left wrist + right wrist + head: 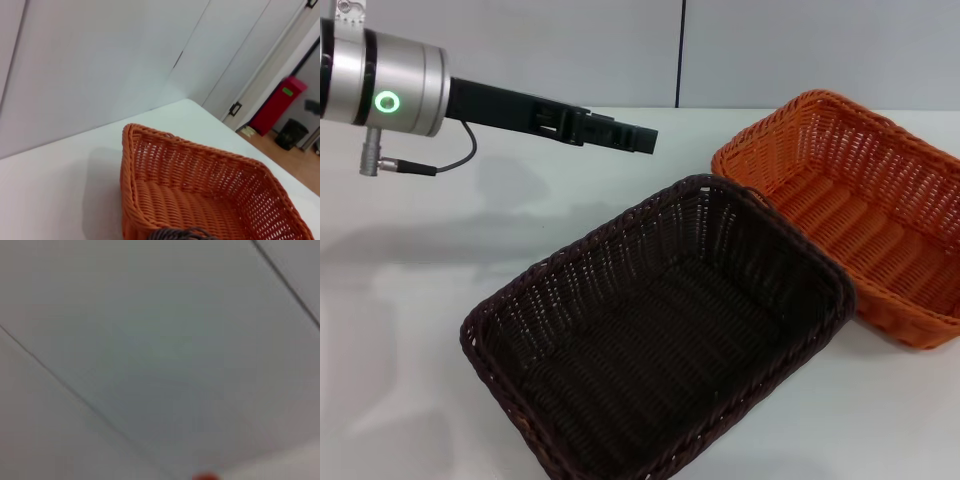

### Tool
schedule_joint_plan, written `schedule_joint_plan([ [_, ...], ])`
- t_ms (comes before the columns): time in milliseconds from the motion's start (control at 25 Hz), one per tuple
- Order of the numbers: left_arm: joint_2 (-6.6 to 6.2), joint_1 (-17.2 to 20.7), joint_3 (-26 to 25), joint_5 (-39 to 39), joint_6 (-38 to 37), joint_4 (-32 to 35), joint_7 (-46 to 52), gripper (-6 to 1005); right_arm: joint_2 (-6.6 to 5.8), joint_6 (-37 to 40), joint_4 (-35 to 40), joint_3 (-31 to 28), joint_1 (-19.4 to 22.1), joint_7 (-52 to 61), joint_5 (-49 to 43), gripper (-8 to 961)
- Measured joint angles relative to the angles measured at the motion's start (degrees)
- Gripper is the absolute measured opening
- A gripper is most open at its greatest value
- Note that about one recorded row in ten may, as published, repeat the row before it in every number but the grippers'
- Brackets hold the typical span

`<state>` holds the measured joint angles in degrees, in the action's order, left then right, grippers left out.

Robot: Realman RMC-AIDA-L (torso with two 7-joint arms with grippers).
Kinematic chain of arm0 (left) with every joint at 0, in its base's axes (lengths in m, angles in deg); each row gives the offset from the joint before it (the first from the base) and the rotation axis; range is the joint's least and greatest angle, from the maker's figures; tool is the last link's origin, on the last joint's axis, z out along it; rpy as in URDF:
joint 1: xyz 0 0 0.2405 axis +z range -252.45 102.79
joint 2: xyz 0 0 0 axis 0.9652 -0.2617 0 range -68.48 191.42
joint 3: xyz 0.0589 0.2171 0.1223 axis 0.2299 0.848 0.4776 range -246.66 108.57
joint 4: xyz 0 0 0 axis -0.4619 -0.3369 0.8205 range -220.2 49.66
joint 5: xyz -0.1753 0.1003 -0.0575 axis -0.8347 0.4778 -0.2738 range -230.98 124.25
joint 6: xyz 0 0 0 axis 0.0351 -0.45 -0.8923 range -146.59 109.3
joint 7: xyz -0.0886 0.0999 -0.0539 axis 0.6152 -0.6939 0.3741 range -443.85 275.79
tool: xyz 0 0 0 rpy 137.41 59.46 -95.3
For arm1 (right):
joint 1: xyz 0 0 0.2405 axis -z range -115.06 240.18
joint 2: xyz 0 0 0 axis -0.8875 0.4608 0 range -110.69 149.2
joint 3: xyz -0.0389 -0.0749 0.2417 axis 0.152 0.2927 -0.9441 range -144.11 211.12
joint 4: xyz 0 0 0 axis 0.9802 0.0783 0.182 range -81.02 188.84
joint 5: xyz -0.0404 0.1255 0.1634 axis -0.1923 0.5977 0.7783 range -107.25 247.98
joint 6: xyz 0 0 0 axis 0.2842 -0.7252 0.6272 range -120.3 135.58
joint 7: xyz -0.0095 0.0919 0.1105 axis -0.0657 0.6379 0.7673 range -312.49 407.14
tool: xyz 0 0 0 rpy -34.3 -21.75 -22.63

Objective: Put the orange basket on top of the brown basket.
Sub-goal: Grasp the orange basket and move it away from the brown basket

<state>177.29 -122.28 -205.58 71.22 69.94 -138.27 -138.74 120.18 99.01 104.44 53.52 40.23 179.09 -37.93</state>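
The orange basket [855, 215] sits on the white table [410, 300] at the far right side, flat on its bottom and open side up. Its long axis runs from the far left down to the near right, so 1 short end points toward the wall and the other toward the right edge of the table. Its near long side touches the far right corner of the brown basket [660, 340], or stands just beside it. The brown basket is in the middle of the table, nearer to the robot, also upright and empty. Its long axis goes the other way, from the near left up to the far right, so the 2 baskets lie at an angle to each other, not stacked.

The left gripper [642, 139] hangs above the table at the far left, stretched out level and pointing toward the orange basket, well apart from both baskets. Its dark fingers are apart, with nothing between them. The right gripper is not seen in any view.

The table top is plain white and smooth. Behind it is a pale grey panelled wall [570, 50]. In the left wrist view, a wooden floor [295, 160], a red bin [277, 105] and a black bin [291, 133] stand past the table corner.
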Motion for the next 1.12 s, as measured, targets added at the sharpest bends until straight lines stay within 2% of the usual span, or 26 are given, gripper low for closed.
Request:
schedule_joint_plan([
  [80,-0.03,0.50,-0.15,-0.56,-0.12,0.00,-0.55,856,-2.11,4.55,2.15,-2.42,-2.37,8.57,-8.49,781],
  [160,-0.05,1.37,-0.39,-1.73,-0.40,0.14,-1.56,859,-3.84,8.65,3.12,-4.99,-5.06,14.59,-16.51,781],
  [280,-0.10,2.45,-0.46,-3.53,-0.84,0.70,-3.27,864,-5.52,13.28,3.18,-6.26,-8.15,19.64,-25.75,780],
  [360,-0.04,3.02,-0.47,-4.33,-1.14,0.78,-3.94,864,-5.94,15.10,2.79,-5.87,-9.81,21.35,-30.66,780],
  [400,-0.04,3.02,-0.47,-4.33,-1.14,0.78,-3.94,864,-5.97,16.08,1.67,-5.00,-11.37,22.11,-34.49,780],
  [520,0.10,4.28,-0.48,-6.09,-1.60,0.86,-5.23,863,-5.68,16.07,-0.21,-3.75,-12.51,22.46,-36.57,780],
  [600,0.09,4.39,-0.48,-6.27,-1.61,0.87,-5.34,863,-5.20,13.96,-4.15,-1.55,-13.60,22.67,-37.12,780],
  [920,-0.22,4.93,-0.46,-6.74,-1.67,1.04,-5.76,863,-4.85,6.76,-13.36,3.16,-15.31,22.75,-37.30,780],
  [1120,-0.37,4.93,-0.44,-6.79,-1.71,1.43,-6.48,864,-4.07,3.88,-15.81,4.53,-16.24,22.57,-37.29,779],
])
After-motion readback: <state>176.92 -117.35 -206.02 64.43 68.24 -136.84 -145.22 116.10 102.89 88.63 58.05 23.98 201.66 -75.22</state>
